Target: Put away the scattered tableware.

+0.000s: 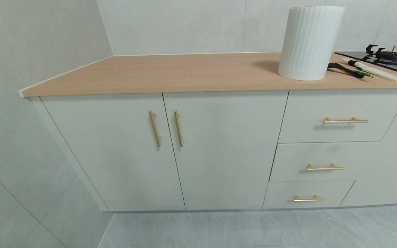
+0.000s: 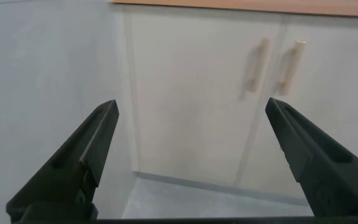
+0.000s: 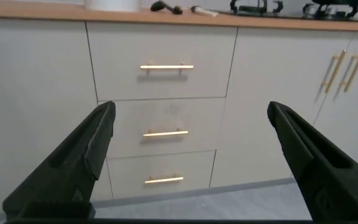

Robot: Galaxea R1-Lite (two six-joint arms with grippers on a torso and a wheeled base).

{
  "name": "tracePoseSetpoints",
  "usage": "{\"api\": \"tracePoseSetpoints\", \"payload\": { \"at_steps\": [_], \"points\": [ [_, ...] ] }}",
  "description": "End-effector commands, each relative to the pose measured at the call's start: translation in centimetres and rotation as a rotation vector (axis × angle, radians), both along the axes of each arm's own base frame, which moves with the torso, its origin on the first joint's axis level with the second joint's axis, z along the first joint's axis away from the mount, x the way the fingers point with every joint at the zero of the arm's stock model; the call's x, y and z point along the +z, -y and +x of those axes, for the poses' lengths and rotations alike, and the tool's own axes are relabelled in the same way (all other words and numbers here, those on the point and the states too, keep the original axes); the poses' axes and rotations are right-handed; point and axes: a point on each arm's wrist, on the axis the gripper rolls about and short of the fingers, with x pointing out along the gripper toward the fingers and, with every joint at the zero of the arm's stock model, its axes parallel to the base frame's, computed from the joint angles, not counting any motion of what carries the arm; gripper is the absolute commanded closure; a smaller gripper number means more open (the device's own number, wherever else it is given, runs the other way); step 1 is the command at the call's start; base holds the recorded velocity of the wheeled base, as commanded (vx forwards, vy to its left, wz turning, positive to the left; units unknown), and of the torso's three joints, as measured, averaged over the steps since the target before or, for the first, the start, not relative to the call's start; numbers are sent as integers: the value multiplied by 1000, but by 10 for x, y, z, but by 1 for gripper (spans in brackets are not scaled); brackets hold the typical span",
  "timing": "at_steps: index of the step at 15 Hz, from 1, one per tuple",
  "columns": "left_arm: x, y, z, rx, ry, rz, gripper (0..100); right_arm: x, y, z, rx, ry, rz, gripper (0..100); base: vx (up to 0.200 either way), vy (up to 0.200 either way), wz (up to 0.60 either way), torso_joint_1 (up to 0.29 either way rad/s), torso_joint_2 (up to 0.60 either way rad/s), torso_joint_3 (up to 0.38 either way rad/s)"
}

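1. Left gripper [image 2: 190, 104] hangs low before the doors [image 1: 171, 148], its jaws spread wide with nothing between them.
2. Both doors sit under the counter's [image 1: 184, 72] left half and are closed, so I cannot tell what is behind them.
3. Right of the counter's middle, near its front edge, stands a tall white ribbed holder [image 1: 310, 43]. Its inside cannot be seen from this angle.
4. Tableware [image 1: 370, 70] lies loose on the counter just right of the holder, between it and the hob [image 1: 391, 57]. It includes a black-handled piece [image 1: 345, 70] whose end reaches the holder's base, a white-handled one, and something thin and green between them.
5. Three drawers [image 1: 343, 117] stack below that end of the counter. All are closed and their contents are hidden.
6. Right gripper [image 3: 190, 106] faces the drawers from low down, jaws wide apart and holding nothing.
7. Risks, as I judge them:
   - Both arms sit below counter height, so a careless rise could knock the counter's front edge.
   - The pieces lie close together, so a grab at one may drag or roll another toward that edge or onto the hob.
   - The holder is tall, and a bump from an arm reaching past it could tip it.
   - Thin, flat handles may slip from a poor pinch.
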Motion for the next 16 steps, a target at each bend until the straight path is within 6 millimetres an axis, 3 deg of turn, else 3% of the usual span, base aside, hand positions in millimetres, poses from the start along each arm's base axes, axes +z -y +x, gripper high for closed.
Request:
{"api": "tracePoseSetpoints", "payload": {
  "at_steps": [1,4,6,10,16],
  "points": [
    [-23,3,-3,46,5,42,0,-16,0,8,2,-60,3,0,0,0,0,0,0,0],
    [-56,4,11,16,-111,57,0,-53,-1,25,35,-175,-1,0,0,0,0,0,0,0],
    [-67,6,16,-72,-129,53,0,-63,-2,31,83,-163,-7,0,0,0,0,0,0,0],
    [-72,8,16,-179,-171,60,0,-65,-4,31,171,-175,-18,0,0,0,0,0,0,0],
    [-72,8,16,-182,-169,40,0,-70,-5,31,228,-230,30,0,0,0,0,0,0,0]
  ]
}}
